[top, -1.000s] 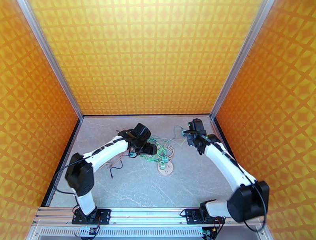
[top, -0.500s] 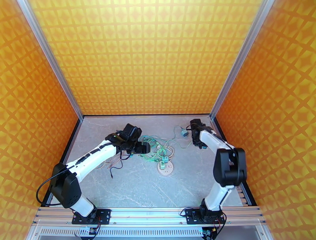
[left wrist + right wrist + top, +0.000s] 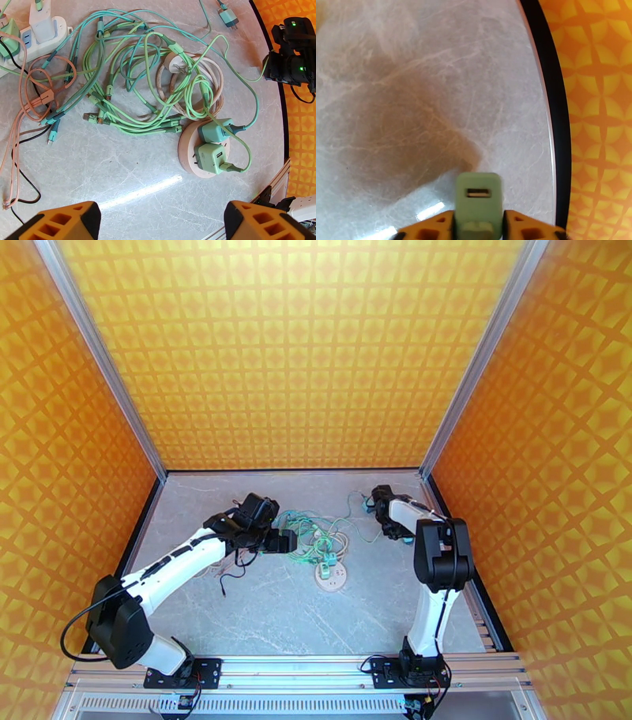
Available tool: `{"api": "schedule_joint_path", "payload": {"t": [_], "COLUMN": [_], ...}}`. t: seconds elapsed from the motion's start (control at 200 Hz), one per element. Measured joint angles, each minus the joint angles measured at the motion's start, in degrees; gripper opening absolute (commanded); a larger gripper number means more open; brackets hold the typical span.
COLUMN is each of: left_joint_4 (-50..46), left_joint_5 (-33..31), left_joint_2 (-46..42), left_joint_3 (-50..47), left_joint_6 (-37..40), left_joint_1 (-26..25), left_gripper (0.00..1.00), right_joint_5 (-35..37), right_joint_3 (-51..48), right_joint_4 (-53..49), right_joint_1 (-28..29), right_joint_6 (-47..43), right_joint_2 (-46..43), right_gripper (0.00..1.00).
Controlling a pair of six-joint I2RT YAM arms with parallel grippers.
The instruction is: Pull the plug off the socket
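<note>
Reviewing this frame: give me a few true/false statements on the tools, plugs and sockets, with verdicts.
1. The right tool is shut on a green adapter with a USB port. True.
2. The round socket has nothing plugged in. False: two green plugs sit in it.
3. The left tool is open and holds nothing. True.
4. In the left wrist view, the white power strip lies right of the round socket. False: it is at the top left, beyond the cable tangle.
</note>
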Motion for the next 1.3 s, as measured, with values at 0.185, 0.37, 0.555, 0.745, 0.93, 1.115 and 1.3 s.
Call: {"api": "schedule_joint_path", "payload": {"t": [0.185, 0.37, 0.555, 0.745, 0.93, 1.115, 1.3], "left_joint_4": [0.33, 0.87, 1.81, 2.40, 2.36, 2.43, 3.50], "left_joint_5": [0.00, 0.00, 0.02, 0.00, 0.00, 0.00, 0.00], "left_joint_2": [-0.07, -0.07, 0.00, 2.10, 5.88, 6.73, 8.61], "left_joint_3": [-0.04, -0.04, -0.04, 0.17, 1.20, 2.43, 3.04], "left_joint_6": [0.00, 0.00, -0.15, -1.31, -2.19, -2.38, -2.45], "left_joint_1": [0.00, -0.02, -0.68, -3.69, -6.19, -8.11, -11.17], "left_gripper": [0.88, 0.87, 0.85, 0.84, 0.82, 0.77, 0.69], "right_joint_5": [-3.04, -8.00, -15.74, -20.72, -21.18, -25.35, -34.51], "right_joint_3": [0.94, 0.57, -3.54, -8.11, -10.62, -15.80, -23.63], "right_joint_4": [-0.66, -1.49, -1.27, -0.66, 0.07, 2.93, 7.02], "right_joint_1": [0.00, 0.00, 0.00, 0.00, 0.00, 0.00, 0.28], "right_joint_6": [0.46, 1.75, 3.72, 4.61, 4.92, 6.23, 8.15], "right_joint_2": [-0.42, -4.76, -15.32, -23.34, -22.38, -24.11, -32.48], "right_gripper": [0.74, 0.84, 0.85, 0.86, 0.86, 0.80, 0.71]}}
